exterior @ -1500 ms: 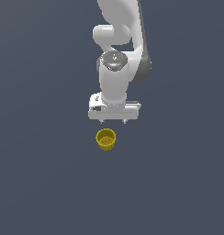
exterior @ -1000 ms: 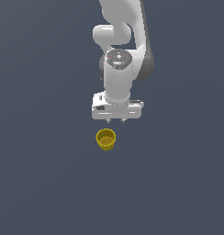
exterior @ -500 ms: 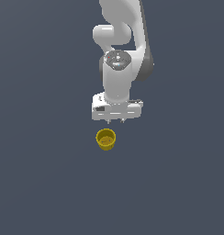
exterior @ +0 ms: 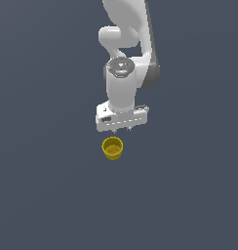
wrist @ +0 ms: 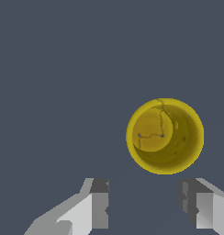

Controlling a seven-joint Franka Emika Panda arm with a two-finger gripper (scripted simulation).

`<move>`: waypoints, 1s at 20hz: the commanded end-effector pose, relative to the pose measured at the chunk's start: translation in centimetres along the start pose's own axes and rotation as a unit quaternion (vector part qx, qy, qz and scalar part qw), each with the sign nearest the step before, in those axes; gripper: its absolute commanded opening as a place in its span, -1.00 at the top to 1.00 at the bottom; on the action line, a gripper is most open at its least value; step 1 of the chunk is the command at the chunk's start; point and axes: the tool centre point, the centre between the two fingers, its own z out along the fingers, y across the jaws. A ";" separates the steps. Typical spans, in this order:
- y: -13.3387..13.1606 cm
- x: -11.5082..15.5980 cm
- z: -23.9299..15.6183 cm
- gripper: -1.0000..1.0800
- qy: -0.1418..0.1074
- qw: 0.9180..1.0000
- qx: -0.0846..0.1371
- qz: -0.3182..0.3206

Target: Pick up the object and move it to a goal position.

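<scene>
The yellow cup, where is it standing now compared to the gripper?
In the exterior view the yellow cup stands upright on the grey floor just below the open gripper, apart from it and not between its fingers.

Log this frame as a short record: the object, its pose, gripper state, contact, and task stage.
object: yellow cup
pose: upright on the floor, opening facing up, nothing inside
gripper: open, fingers spread wider apart than nothing held between them
contact: none; the cup sits apart from both fingers
relative position: gripper above the cup, offset from it in the exterior view
task stage: cup not yet grasped
goal marker: none visible
</scene>
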 end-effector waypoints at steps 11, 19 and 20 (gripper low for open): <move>0.9 -0.4 2.0 -0.23 0.016 0.991 0.017 -0.134; 1.4 -0.7 3.1 -0.23 0.029 0.975 0.025 -0.220; 1.5 -0.7 3.3 -0.23 0.031 0.972 0.025 -0.231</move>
